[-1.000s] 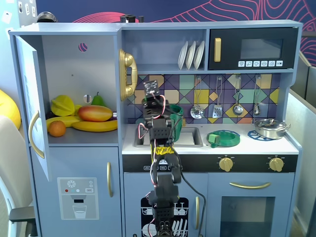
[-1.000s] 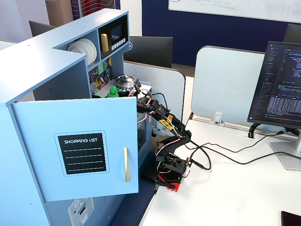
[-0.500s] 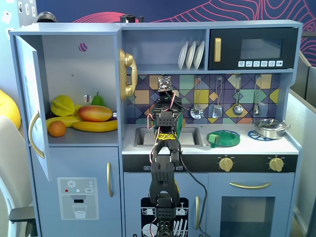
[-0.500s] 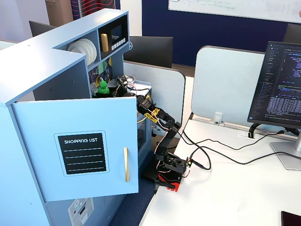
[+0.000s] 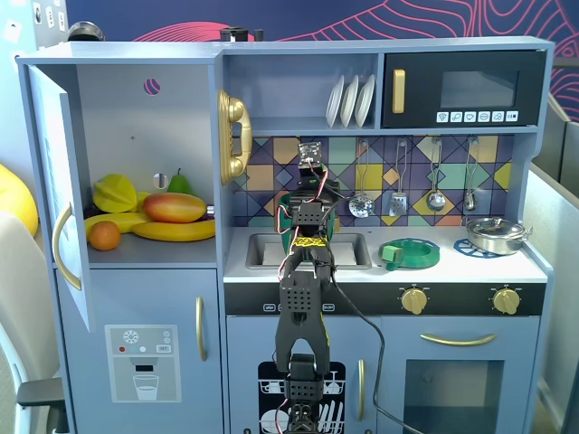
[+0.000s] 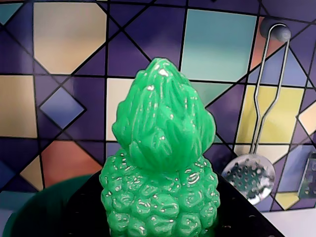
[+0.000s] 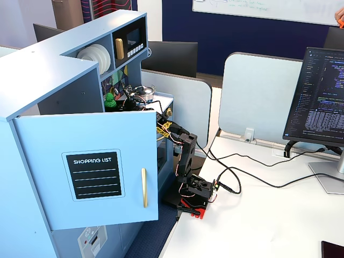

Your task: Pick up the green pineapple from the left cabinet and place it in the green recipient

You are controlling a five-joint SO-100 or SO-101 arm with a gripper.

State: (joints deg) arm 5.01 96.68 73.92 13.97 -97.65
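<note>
The green pineapple (image 6: 159, 168) fills the wrist view, upright with its crown up, held between black jaws at both sides of its bumpy body. My gripper (image 6: 160, 217) is shut on it. Below it at the left lies the dark rim of the green recipient (image 6: 27, 217). In a fixed view my gripper (image 5: 310, 181) hovers over the sink area in front of the tiled wall, with bits of the green recipient (image 5: 286, 201) showing behind the arm. The pineapple (image 7: 110, 100) also shows in a fixed view from the side. The left cabinet (image 5: 136, 117) stands open.
In the cabinet lie a star fruit (image 5: 113, 192), a mango (image 5: 174, 207), a banana (image 5: 172, 231), an orange (image 5: 104, 235) and a pear (image 5: 179, 181). A flat green ring (image 5: 409, 253) and a steel pot (image 5: 496, 233) sit right of the sink. Utensils such as a slotted spoon (image 6: 249, 177) hang on the wall.
</note>
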